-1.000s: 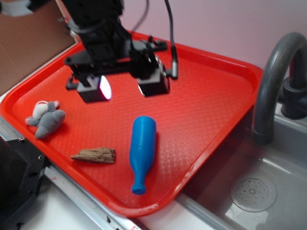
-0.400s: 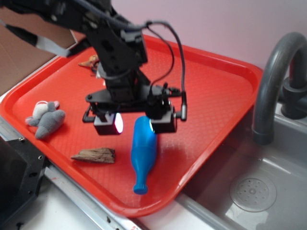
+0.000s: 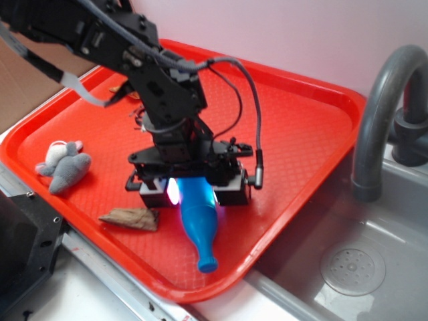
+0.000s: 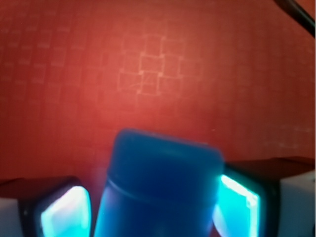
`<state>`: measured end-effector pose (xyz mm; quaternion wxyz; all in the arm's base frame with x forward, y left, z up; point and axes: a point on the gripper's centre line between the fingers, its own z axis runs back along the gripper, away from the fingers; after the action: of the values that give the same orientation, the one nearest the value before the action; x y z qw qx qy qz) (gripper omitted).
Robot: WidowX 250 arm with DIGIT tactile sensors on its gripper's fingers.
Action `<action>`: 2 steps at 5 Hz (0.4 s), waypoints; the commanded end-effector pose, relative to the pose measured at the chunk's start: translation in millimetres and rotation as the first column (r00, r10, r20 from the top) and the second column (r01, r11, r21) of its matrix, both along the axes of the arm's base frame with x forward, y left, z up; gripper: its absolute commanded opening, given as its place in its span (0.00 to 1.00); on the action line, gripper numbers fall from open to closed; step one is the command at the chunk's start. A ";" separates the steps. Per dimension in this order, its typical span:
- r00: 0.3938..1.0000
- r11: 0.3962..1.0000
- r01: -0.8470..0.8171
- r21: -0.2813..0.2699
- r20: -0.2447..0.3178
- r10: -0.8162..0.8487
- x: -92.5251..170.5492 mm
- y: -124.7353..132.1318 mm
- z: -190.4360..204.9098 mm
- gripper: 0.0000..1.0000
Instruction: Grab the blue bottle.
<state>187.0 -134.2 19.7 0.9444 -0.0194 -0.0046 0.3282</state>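
The blue bottle (image 3: 200, 231) lies on its side on the red tray (image 3: 301, 127), mouth toward the tray's near edge. My gripper (image 3: 194, 192) is low over the tray and straddles the bottle's thick body, one finger on each side. In the wrist view the bottle (image 4: 163, 187) fills the space between the lit pads. The right pad (image 4: 239, 207) looks against it, while a thin gap shows beside the left pad (image 4: 64, 212). The jaws stand as wide as before, so the gripper (image 4: 153, 212) is open around the bottle.
A grey plush (image 3: 63, 167) lies at the tray's left. A brown wood-like piece (image 3: 130, 217) lies just left of the gripper. A small brown object (image 3: 122, 87) sits at the tray's back. A grey faucet (image 3: 378, 120) and sink (image 3: 354, 267) are on the right.
The gripper has come almost straight down to straddle the bottle's body. The bottle has turned slightly, its mouth swinging a little to the right.
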 end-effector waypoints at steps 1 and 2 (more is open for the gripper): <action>0.999 1.000 0.016 0.009 0.029 -0.016 1.3 -1.7 -6.6 0.00; 0.999 1.000 -0.001 0.017 0.035 0.000 -2.0 0.2 -6.7 0.00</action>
<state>186.1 -138.8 18.3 0.9469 -0.0223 -0.0261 0.3198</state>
